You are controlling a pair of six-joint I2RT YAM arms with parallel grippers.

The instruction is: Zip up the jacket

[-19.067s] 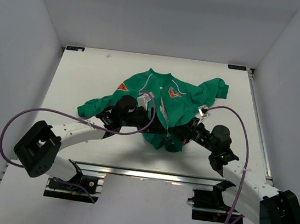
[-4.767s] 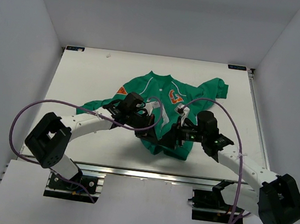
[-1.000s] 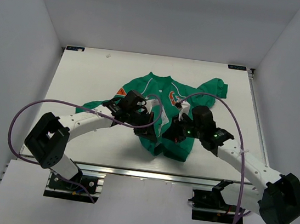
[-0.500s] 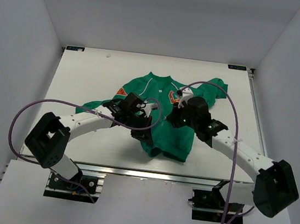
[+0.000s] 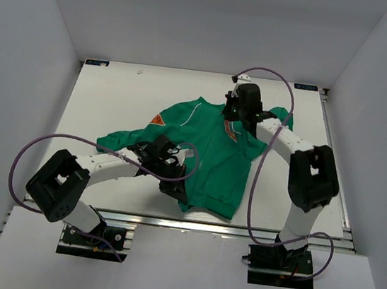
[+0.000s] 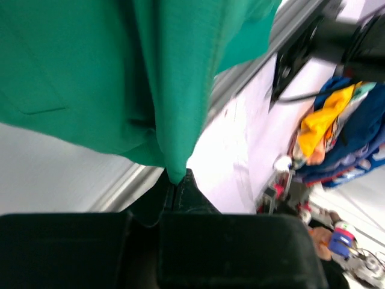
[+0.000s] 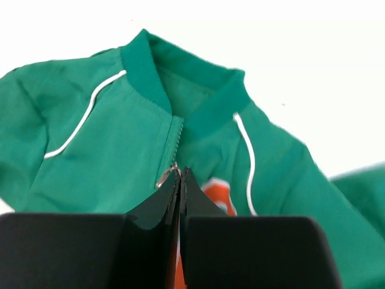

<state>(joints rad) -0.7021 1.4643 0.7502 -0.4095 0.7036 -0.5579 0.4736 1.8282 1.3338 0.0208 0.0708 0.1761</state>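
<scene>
The green jacket point(image 5: 209, 157) lies front-up on the white table, collar to the far side, its front closed along most of its length. My left gripper point(image 5: 176, 187) is at the near hem, shut on a pinch of green fabric point(image 6: 175, 180). My right gripper point(image 5: 227, 115) is just below the collar point(image 7: 210, 102). Its jaws point(image 7: 180, 170) are pressed together at the silver zip pull point(image 7: 165, 177), beside the orange chest logo point(image 7: 218, 194). The orange sleeve patch point(image 5: 157, 119) shows on the left sleeve.
An aluminium rail point(image 5: 190, 224) runs along the table's near edge, right under the hem. Purple cables point(image 5: 43, 150) loop off both arms. White walls close in the left, right and far sides. Colourful clutter point(image 6: 337, 126) lies beyond the table.
My right gripper has travelled from the jacket's middle up to the collar, and the front has closed behind it. The jacket is now pulled long and flat. My left gripper has shifted nearer with the hem.
</scene>
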